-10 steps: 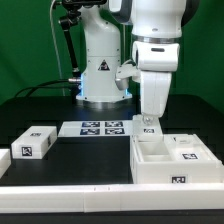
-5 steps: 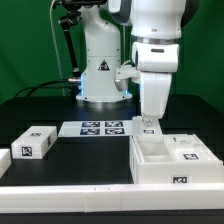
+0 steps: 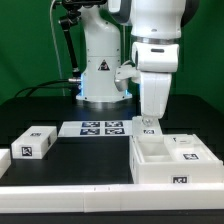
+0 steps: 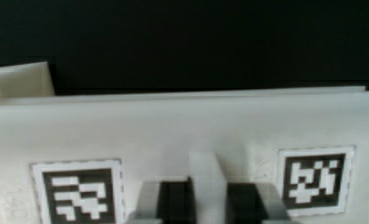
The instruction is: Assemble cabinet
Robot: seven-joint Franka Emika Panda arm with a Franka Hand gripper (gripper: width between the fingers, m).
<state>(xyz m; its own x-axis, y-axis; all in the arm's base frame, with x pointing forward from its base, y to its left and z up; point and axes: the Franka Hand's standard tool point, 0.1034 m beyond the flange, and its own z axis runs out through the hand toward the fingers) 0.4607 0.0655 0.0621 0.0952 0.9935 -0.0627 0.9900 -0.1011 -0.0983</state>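
Observation:
In the exterior view the white cabinet body (image 3: 170,165) lies open-side up at the exterior view's right, with a tagged part (image 3: 188,152) lying inside it. My gripper (image 3: 148,119) hangs straight down over the body's far left corner, on a tagged white panel (image 3: 148,128). In the wrist view the panel (image 4: 199,120) fills the lower part of the frame with two tags. My gripper (image 4: 207,205) has its dark fingers (image 4: 168,203) pressed on either side of a thin white ridge of the panel. A loose white block (image 3: 35,142) lies at the exterior view's left.
The marker board (image 3: 100,128) lies flat between the block and the cabinet body. The white robot base (image 3: 102,70) stands behind it. A low white ledge (image 3: 70,200) runs along the table's front edge.

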